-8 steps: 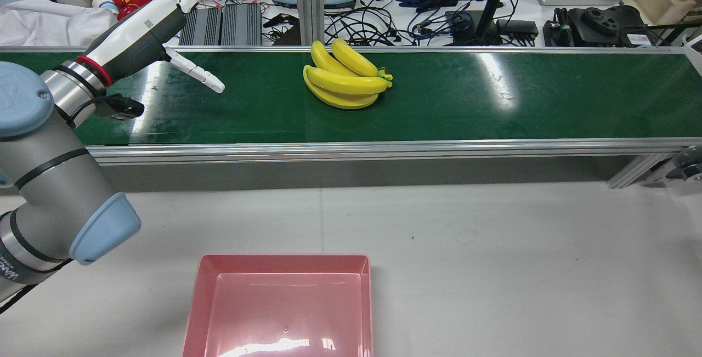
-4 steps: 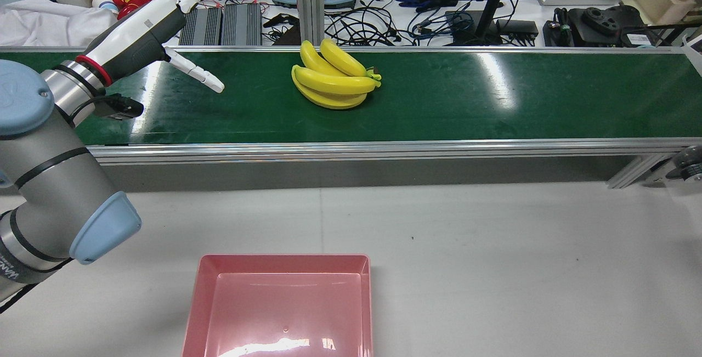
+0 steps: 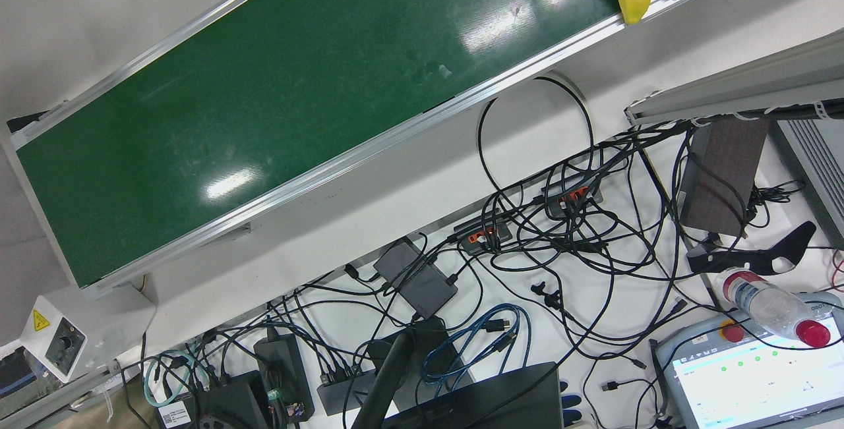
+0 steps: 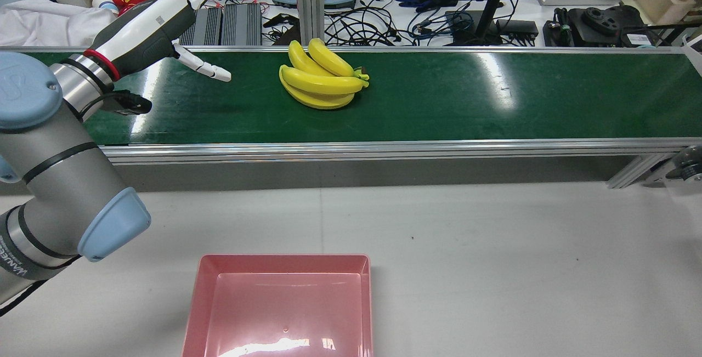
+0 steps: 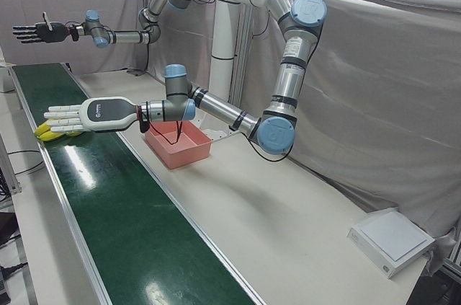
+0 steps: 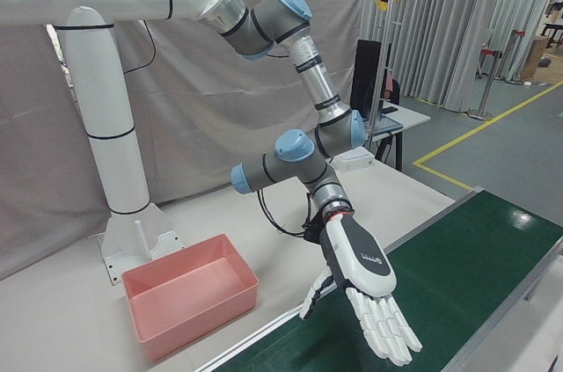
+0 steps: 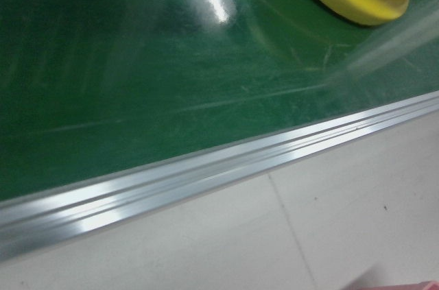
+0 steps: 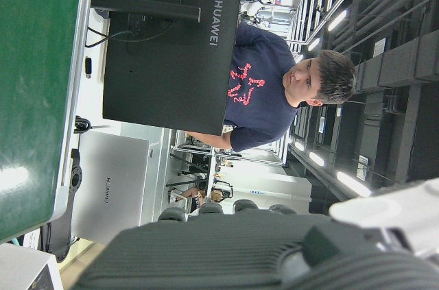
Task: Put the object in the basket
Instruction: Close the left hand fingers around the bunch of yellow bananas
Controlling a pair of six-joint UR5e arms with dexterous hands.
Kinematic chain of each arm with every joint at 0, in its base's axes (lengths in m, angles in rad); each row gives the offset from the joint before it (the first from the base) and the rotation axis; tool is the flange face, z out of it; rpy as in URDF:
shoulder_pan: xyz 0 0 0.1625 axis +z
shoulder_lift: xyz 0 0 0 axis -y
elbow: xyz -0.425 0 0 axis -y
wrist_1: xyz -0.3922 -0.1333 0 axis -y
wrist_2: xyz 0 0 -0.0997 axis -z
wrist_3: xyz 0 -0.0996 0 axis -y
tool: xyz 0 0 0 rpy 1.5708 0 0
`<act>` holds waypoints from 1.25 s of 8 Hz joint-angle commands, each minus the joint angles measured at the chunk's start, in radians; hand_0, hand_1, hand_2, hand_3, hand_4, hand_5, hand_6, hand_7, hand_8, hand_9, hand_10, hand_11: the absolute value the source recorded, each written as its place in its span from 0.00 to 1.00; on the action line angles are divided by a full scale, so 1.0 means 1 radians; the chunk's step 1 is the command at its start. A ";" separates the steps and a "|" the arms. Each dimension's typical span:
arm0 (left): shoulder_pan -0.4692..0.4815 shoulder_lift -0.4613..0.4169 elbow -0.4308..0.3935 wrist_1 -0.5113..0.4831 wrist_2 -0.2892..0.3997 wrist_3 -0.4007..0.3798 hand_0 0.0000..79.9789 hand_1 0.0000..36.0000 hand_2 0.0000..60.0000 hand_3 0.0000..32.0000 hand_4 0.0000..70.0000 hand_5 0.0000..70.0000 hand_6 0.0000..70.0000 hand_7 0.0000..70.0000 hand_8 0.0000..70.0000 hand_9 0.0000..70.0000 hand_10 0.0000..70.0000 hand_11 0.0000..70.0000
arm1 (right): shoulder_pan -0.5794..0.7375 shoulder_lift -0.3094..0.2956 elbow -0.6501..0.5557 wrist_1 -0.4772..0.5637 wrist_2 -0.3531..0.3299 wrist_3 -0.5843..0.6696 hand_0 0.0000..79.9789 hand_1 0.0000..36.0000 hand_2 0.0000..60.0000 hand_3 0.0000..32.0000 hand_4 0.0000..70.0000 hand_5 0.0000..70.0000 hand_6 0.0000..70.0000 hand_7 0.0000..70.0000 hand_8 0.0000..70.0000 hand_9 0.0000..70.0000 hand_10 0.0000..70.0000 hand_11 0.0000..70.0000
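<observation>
A bunch of yellow bananas (image 4: 321,83) lies on the green conveyor belt (image 4: 439,99), close to the belt's far edge and left of its middle as the rear view shows it. In the front view only the tips of the bunch reach into the top edge, one tip overhanging the belt's aluminium rail. The left hand view shows the underside of the bunch resting on the green surface near the rail.

The left robot hand (image 4: 170,28) is held level over the left end of the belt, turned on its side, fingers straight and close together, holding nothing. Its thumb sticks out toward the bananas, with a clear stretch of belt between the two. In the left-front view the same robot hand (image 5: 79,115) is stretched level above the belt with the bananas just behind its fingertips.

The right robot hand (image 5: 32,32) shows in the left-front view, far back and raised well above the belt, fingers splayed and empty.

The pink basket (image 4: 285,307) sits on the white worktop (image 4: 493,247) at its near edge, left of centre, well apart from the belt and from the bananas. It is empty.

A person in a dark shirt (image 8: 264,91) appears behind a monitor (image 8: 171,50) in the right hand view.
</observation>
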 commanded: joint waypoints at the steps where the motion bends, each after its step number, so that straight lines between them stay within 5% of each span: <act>1: 0.012 -0.028 0.001 0.018 0.004 0.043 0.71 0.70 0.27 0.00 0.04 0.00 0.00 0.00 0.04 0.08 0.00 0.05 | 0.000 0.001 0.000 0.000 0.000 0.000 0.00 0.00 0.00 0.00 0.00 0.00 0.00 0.00 0.00 0.00 0.00 0.00; 8: 0.101 -0.033 0.011 0.014 0.004 0.129 0.69 0.68 0.28 0.00 0.07 0.00 0.00 0.01 0.04 0.08 0.01 0.06 | 0.000 0.001 0.000 0.000 0.000 0.000 0.00 0.00 0.00 0.00 0.00 0.00 0.00 0.00 0.00 0.00 0.00 0.00; 10: 0.101 -0.084 0.104 -0.021 0.004 0.129 0.69 0.68 0.28 0.00 0.04 0.00 0.00 0.01 0.04 0.08 0.01 0.06 | 0.000 -0.001 0.000 0.000 0.000 0.000 0.00 0.00 0.00 0.00 0.00 0.00 0.00 0.00 0.00 0.00 0.00 0.00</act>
